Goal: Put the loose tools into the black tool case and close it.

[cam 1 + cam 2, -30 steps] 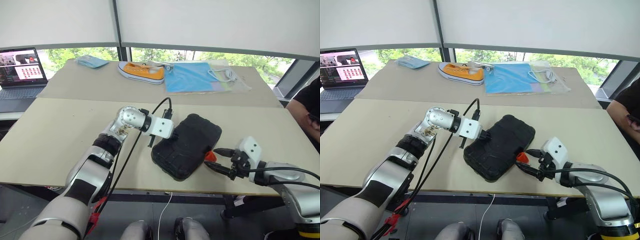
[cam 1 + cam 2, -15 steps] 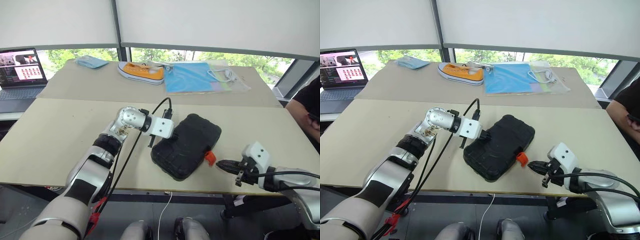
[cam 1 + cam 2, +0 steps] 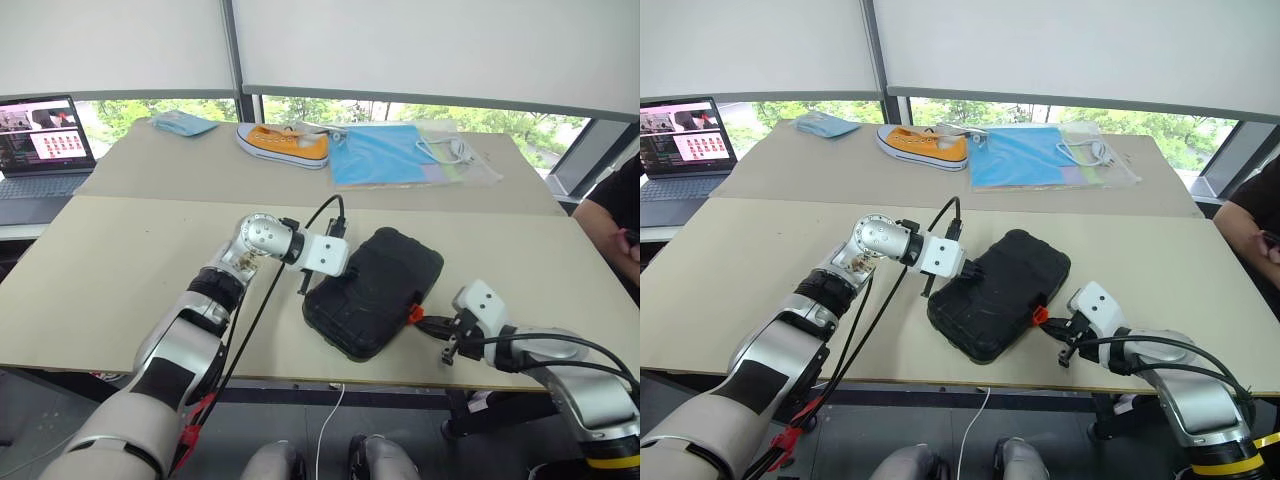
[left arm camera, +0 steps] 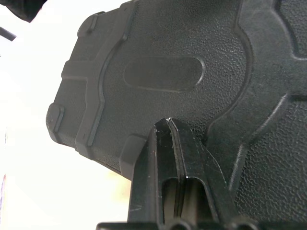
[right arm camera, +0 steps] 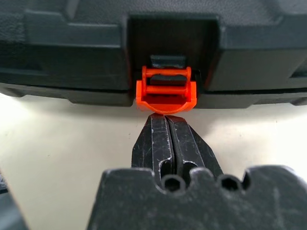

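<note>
right tool (image 5: 167,116) at orange latch (image 5: 166,91)

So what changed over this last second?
The right gripper went from open around the orange latch to shut, drew back toward the table edge, then came in again; its shut tips now sit just below the latch. The left gripper stayed shut, pressed on the closed case, which did not move.

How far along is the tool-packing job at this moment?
Done: the black moulded-plastic tool case lies shut on the table. In hand: the left gripper, jaws shut, presses its lid; the right gripper, jaws shut, sits just under the small orange latch. Left: snapping that latch.
</note>
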Controlling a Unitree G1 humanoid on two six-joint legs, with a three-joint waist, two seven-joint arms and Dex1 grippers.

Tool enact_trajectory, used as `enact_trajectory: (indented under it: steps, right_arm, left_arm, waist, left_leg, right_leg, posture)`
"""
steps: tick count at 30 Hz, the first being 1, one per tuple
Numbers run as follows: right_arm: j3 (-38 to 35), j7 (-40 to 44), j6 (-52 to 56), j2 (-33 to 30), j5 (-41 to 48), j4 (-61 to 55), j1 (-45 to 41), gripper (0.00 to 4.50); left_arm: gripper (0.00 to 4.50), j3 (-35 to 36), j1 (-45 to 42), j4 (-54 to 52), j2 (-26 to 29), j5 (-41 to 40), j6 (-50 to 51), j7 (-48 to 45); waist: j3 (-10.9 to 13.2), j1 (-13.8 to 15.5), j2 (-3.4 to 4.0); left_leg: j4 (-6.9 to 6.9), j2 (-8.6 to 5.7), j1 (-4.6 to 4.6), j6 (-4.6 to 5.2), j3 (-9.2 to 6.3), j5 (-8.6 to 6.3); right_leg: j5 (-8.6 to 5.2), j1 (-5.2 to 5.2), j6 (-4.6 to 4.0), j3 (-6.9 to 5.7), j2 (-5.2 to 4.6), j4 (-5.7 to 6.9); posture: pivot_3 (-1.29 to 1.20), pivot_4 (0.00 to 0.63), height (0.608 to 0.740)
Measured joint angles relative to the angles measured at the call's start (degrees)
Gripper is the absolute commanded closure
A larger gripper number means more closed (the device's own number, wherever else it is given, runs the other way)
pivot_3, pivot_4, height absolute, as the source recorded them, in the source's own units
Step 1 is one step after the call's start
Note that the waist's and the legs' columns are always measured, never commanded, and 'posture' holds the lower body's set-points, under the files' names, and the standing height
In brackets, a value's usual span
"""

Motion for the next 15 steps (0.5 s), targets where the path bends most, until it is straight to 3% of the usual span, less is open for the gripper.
enact_trajectory:
  steps: [15]
  right_arm:
    - [-3.05,-1.98,5.67,1.65,3.12,-1.38,0.09,4.47]
  left_arm:
    - [4.5,-0.39,-1.88,2.14,-2.34,4.15,-3.28,1.88]
  waist:
    - [-0.01,0.14,0.01]
  left_leg:
    - [0.02,-0.09,-0.01,0.03,0.03,-0.01]
  right_leg:
    - [0.08,0.01,0.12,-0.01,-0.15,0.0]
  posture:
    - [0.0,0.15,0.718]
